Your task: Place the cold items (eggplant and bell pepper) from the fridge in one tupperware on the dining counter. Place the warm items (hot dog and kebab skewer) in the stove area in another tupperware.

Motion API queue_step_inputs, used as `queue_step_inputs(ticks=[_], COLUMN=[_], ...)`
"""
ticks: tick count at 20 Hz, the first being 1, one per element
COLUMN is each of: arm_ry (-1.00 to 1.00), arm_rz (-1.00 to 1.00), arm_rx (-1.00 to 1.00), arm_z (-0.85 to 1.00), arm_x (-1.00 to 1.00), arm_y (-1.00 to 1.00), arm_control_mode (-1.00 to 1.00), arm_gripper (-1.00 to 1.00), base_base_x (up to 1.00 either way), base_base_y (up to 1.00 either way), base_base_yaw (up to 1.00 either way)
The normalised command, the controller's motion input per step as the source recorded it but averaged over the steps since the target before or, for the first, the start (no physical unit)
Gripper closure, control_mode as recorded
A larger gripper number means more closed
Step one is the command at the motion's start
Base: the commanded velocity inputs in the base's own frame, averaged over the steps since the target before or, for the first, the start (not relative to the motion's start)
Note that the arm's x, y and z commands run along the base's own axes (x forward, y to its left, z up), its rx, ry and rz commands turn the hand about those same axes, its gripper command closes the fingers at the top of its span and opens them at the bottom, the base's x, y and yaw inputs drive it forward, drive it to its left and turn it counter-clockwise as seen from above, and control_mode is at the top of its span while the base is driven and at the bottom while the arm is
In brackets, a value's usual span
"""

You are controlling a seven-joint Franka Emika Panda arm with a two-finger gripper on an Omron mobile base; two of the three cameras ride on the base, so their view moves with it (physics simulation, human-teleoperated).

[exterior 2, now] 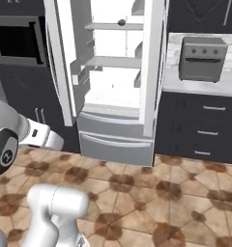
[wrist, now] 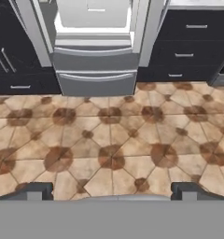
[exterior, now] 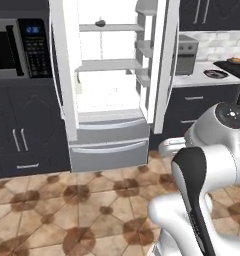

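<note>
The fridge [exterior: 109, 75] [exterior 2: 115, 72] stands ahead with both doors swung open and its white shelves lit. On its top shelf lies a small dark rounded item [exterior: 100, 22] [exterior 2: 121, 22], too small to name for sure; it may be the eggplant. My gripper [wrist: 111, 191] is open with nothing between its fingertips [wrist: 35, 190]. It hangs over the tiled floor, well short of the fridge's bottom drawer [wrist: 96, 70]. A small orange-brown thing [exterior: 236, 60] sits in the stove area at the far right.
The open fridge doors [exterior: 59, 75] [exterior: 162, 65] jut into the room. To the left is a microwave [exterior: 22, 47] over dark cabinets. To the right, a toaster oven [exterior: 186, 55] [exterior 2: 202, 59] stands on the counter [exterior: 202, 77]. Brown tiled floor [wrist: 109, 140] lies between me and the fridge.
</note>
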Motion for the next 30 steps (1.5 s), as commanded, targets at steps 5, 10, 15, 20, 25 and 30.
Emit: queue_step_inputs(ticks=[5,10,15,20,25,30], arm_ry=[0.00,0.00,0.00,0.00,0.00,0.00], arm_rz=[0.00,0.00,0.00,0.00,0.00,0.00], arm_rx=[0.00,0.00,0.00,0.00,0.00,0.00], arm_z=[0.00,0.00,0.00,0.00,0.00,0.00], arm_x=[0.00,0.00,0.00,0.00,0.00,0.00], arm_y=[0.00,0.00,0.00,0.00,0.00,0.00], arm_control_mode=[1.00,1.00,1.00,1.00,1.00,1.00], arm_gripper=[-1.00,-1.00,-1.00,-1.00,-1.00,-1.00], base_base_x=[0.90,0.91,0.69,0.91,0.97,0.83], base_base_y=[-0.01,-0.05,0.00,0.01,0.07,0.16], base_base_yaw=[-0.04,0.00,0.00,-0.01,-0.05,-0.06])
